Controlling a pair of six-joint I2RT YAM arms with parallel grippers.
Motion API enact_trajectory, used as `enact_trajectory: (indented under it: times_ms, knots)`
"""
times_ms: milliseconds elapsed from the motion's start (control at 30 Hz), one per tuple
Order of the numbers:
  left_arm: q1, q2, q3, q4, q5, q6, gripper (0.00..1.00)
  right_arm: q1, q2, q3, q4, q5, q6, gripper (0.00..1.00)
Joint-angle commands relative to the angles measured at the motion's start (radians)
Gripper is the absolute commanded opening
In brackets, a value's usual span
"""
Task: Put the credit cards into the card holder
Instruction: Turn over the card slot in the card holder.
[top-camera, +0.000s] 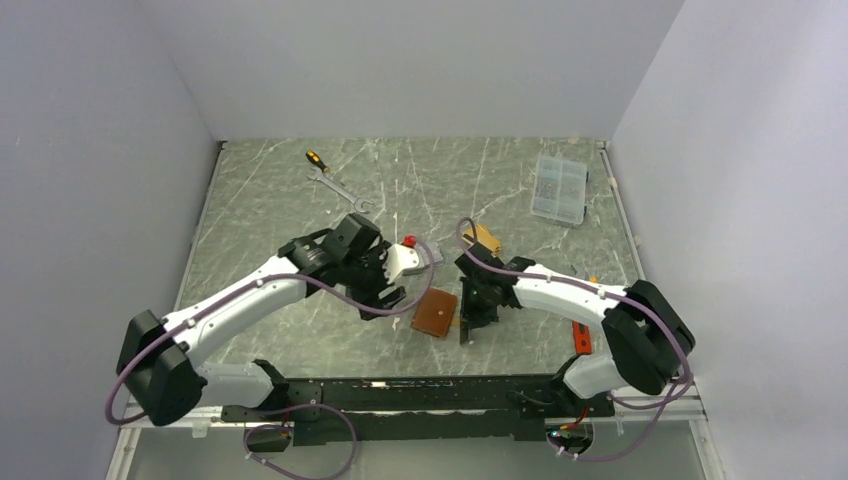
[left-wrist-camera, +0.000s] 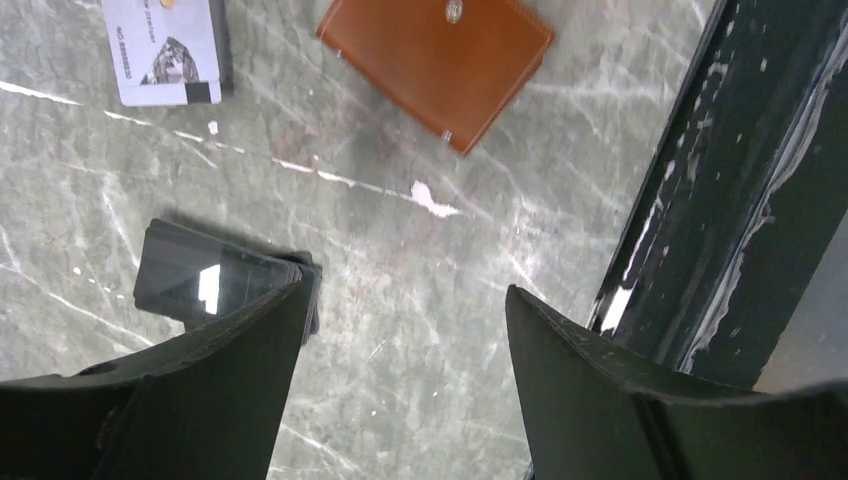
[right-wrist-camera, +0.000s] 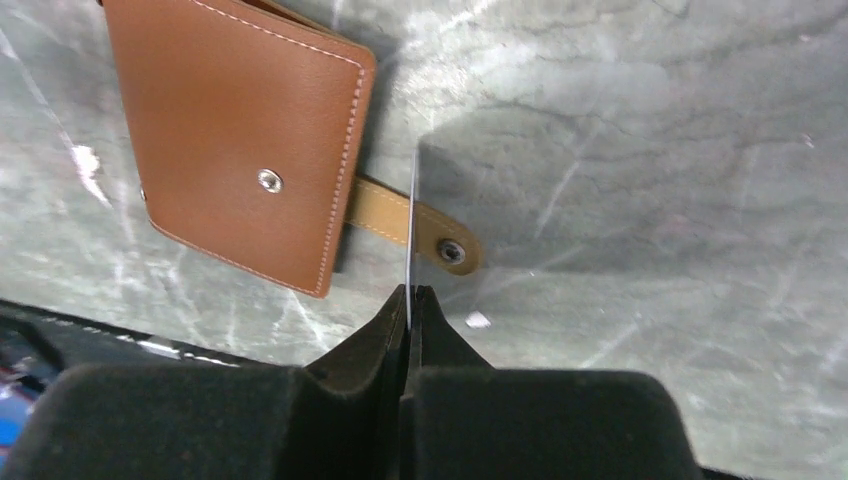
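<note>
The card holder (top-camera: 436, 312) is a tan-brown leather wallet lying closed on the table between the arms, with its snap strap (right-wrist-camera: 415, 225) sticking out. My right gripper (right-wrist-camera: 410, 292) is shut on a thin credit card (right-wrist-camera: 411, 200), seen edge-on and standing over the strap beside the wallet (right-wrist-camera: 240, 140). My left gripper (left-wrist-camera: 405, 300) is open over bare table, nothing between its fingers. A silver-grey credit card (left-wrist-camera: 165, 50) lies left of the wallet (left-wrist-camera: 440, 60). A gold card (top-camera: 483, 238) lies behind the right arm.
A black pouch (left-wrist-camera: 215, 280) lies by my left gripper's left finger. The black rail (left-wrist-camera: 740, 200) at the table's near edge runs close on the right. At the back are a screwdriver (top-camera: 316, 160), a wrench (top-camera: 340, 188) and a clear box (top-camera: 560, 187).
</note>
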Motion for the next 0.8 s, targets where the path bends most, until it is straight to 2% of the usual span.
enact_trajectory:
  times_ms: [0,200,400,567,767]
  knots:
    - [-0.052,0.101,0.117,0.032,-0.060,-0.163,0.79,-0.040,-0.015,-0.129,0.253,-0.093,0.026,0.00]
    - [-0.161,0.310,0.188,0.095,-0.139,-0.280,0.82,-0.073,-0.073,-0.206,0.304,-0.134,0.005,0.00]
    - [-0.266,0.460,0.267,0.119,-0.291,-0.280,0.85,-0.107,-0.126,-0.299,0.354,-0.162,0.014,0.00]
    - [-0.309,0.517,0.273,0.160,-0.370,-0.282,0.86,-0.140,-0.156,-0.398,0.429,-0.191,0.044,0.00]
    - [-0.363,0.525,0.244,0.217,-0.439,-0.286,0.88,-0.167,-0.176,-0.442,0.457,-0.202,0.062,0.00]
